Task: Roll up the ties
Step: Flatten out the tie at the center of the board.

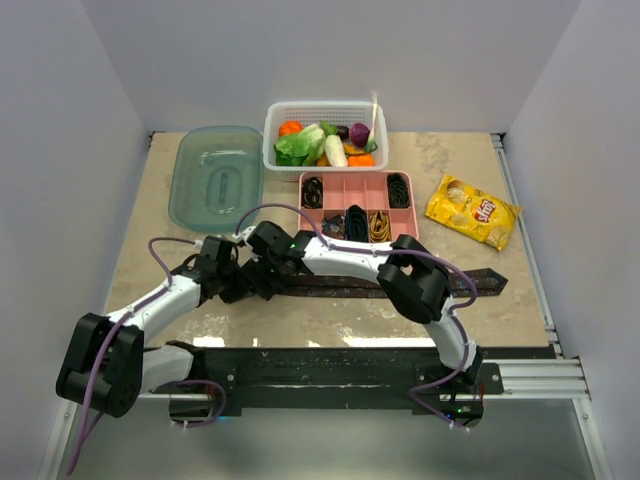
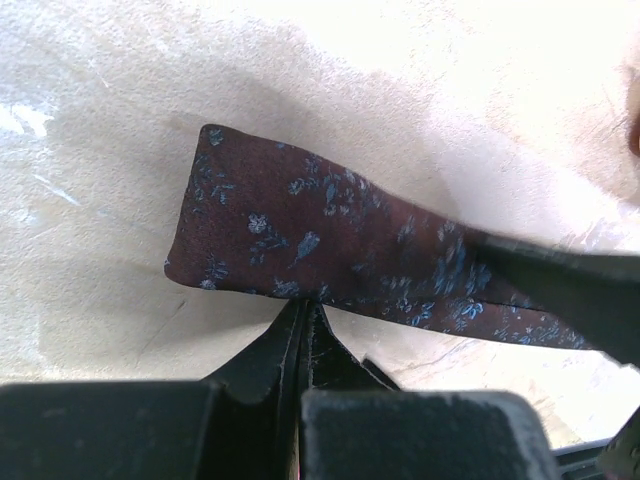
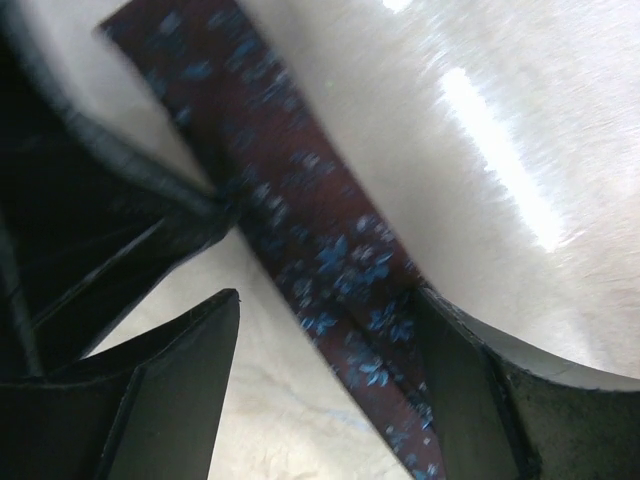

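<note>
Your left wrist camera gives you what the overhead view cannot. The left fingers [image 2: 305, 335] are clenched together, and their tips sit against the long edge of the tie [image 2: 290, 235], just back from its end. You cannot tell whether any cloth is pinched between them. That view also shows the fabric as dark maroon with small blue flowers, lying flat on the pale bench [image 2: 120, 120].

Your right wrist camera shows the right fingers [image 3: 205, 350] spread apart. The tie [image 3: 300, 230] runs slantwise between them and brushes the inside of one.

Only the overhead view gives you the tie's [image 1: 340, 289] full length. It stretches across the near half of the bench [image 1: 330, 322], from the two sets of fingers at left-centre to its wide pointed end on the right.

The left arm [image 1: 165, 300] reaches from the near left corner forward and to the right, with its left fingers [image 1: 243, 283] low over the bench. The right arm [image 1: 345, 255] rises from the near right and bends at an elbow above the tie. From there it stretches leftward, so the right fingers [image 1: 268, 272] meet the left ones.

Farther back, seen only from above, a pink tray [image 1: 360, 206] holds coiled ties [image 1: 357, 225], black and gold, in its compartments. A yellow snack bag [image 1: 472, 210] lies to its right and a clear container [image 1: 215, 175] to its left. A white basket [image 1: 325, 107] of vegetables [image 1: 300, 145] stands behind it.
</note>
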`<state>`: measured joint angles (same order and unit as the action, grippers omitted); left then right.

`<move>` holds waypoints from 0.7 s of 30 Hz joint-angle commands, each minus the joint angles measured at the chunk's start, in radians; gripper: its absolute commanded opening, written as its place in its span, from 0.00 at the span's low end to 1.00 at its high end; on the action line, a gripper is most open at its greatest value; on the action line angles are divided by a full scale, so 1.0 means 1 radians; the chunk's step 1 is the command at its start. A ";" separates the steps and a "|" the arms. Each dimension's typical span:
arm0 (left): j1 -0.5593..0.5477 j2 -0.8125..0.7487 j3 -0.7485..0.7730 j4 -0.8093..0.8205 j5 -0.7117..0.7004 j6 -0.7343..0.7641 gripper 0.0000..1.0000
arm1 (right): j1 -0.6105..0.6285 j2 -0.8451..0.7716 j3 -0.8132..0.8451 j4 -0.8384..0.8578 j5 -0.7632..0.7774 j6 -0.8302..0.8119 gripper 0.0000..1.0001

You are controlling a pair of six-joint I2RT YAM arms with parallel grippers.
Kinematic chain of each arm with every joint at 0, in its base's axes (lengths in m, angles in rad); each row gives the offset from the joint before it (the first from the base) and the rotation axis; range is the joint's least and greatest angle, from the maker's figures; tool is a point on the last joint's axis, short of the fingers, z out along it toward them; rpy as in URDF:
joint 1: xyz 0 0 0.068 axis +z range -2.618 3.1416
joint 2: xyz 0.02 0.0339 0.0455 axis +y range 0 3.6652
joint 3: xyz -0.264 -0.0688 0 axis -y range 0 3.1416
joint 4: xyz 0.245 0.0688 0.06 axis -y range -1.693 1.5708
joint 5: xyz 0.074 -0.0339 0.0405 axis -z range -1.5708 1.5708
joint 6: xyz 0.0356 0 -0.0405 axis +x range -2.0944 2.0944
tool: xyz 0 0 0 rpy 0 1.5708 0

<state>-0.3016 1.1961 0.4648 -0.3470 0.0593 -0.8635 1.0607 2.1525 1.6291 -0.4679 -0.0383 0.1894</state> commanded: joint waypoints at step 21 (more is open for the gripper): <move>-0.007 -0.395 0.043 -0.132 0.010 0.015 0.17 | 0.031 -0.322 -0.123 0.069 0.037 0.039 0.71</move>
<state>-0.3080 0.8745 0.4484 -0.4606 0.0570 -0.8482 1.0924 1.9209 1.5291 -0.4473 -0.0368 0.2012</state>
